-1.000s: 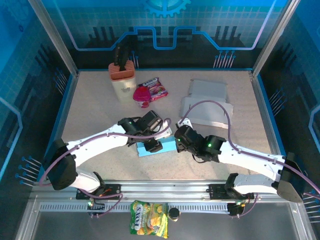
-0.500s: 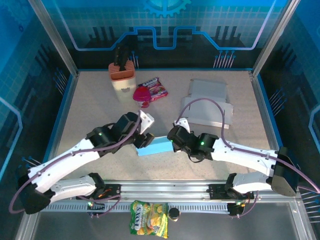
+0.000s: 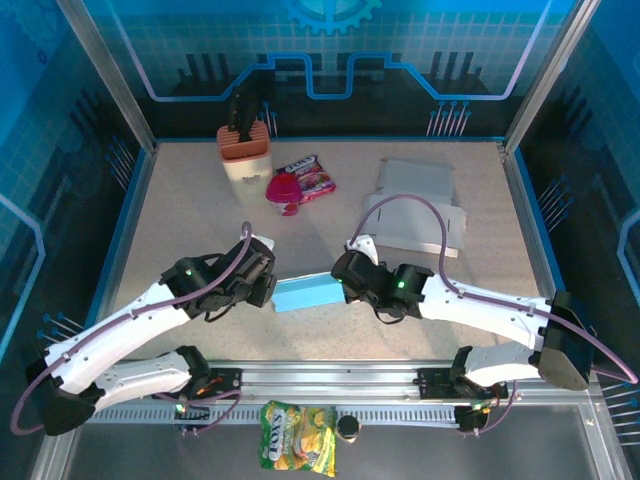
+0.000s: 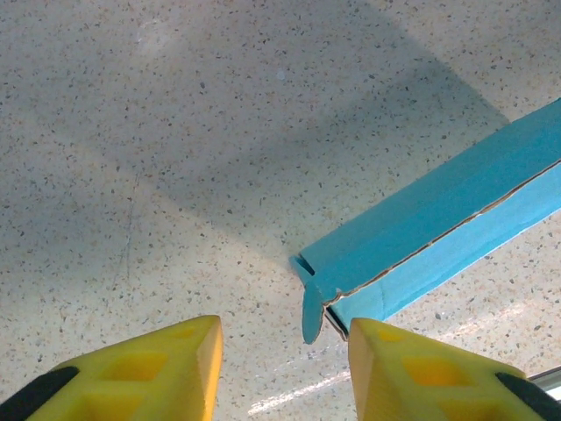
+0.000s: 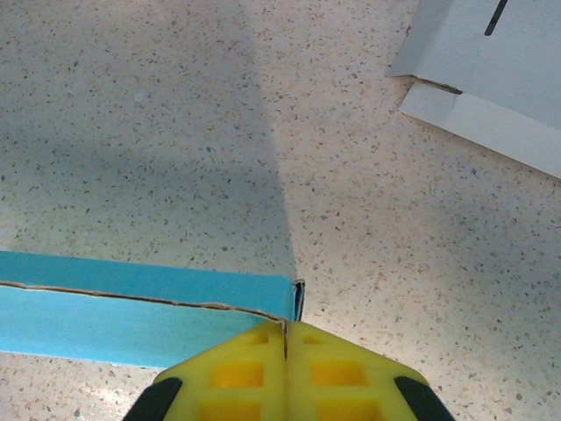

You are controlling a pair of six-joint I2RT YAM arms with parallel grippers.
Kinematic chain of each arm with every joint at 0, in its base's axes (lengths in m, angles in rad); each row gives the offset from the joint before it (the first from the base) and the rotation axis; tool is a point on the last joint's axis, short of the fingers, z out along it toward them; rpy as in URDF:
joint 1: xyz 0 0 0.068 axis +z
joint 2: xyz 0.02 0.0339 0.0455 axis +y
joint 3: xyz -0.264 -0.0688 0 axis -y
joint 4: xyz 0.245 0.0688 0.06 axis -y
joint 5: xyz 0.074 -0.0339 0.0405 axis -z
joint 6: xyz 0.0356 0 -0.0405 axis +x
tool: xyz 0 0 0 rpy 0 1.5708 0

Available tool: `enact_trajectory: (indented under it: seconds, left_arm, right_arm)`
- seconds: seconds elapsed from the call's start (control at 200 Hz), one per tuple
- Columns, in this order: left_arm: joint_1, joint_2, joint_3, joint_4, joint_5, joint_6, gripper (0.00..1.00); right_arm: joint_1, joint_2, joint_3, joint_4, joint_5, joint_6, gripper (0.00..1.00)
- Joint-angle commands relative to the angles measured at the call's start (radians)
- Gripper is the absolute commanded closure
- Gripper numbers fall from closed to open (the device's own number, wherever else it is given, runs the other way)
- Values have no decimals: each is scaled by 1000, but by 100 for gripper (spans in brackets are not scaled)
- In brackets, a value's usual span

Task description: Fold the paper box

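The blue paper box (image 3: 305, 293) lies mid-table between my two grippers as a long narrow strip, its lid seam running along its length. My left gripper (image 3: 262, 283) sits at the box's left end, open, with nothing between its yellow fingers. In the left wrist view the box (image 4: 438, 232) reaches in from the right, and a small rounded tab hangs just ahead of the left gripper (image 4: 285, 329). My right gripper (image 3: 343, 283) is at the box's right end. The right wrist view has the right gripper (image 5: 285, 326) shut, the box (image 5: 131, 307) edge running into the seam between its fingers.
Flat grey-white cardboard sheets (image 3: 415, 205) lie at the back right and also show as cardboard (image 5: 491, 70) in the right wrist view. A beige container with an orange lid (image 3: 245, 160) and a pink snack packet (image 3: 305, 180) stand at the back. A snack bag (image 3: 297, 450) rests on the front rail.
My left gripper has come off the top of the box and drawn back to its left end, jaws narrower than before. The right gripper has barely moved, staying shut.
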Motion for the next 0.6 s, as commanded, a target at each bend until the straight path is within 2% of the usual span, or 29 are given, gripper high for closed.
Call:
enact_trajectory:
  seconds: [0.0,0.365,0.595]
  left_arm:
    - [-2,13,-12,-8,22,-27,58]
    - [-6,24,-36,19,78,-37,60]
    - [-5,56,-48,41,72,-41,68]
  right_arm:
    - [17,18,20,-49,-5,21,100]
    - [12,12,15,-52,-11,22,100]
    - [11,7,13,-50,-13,21,100]
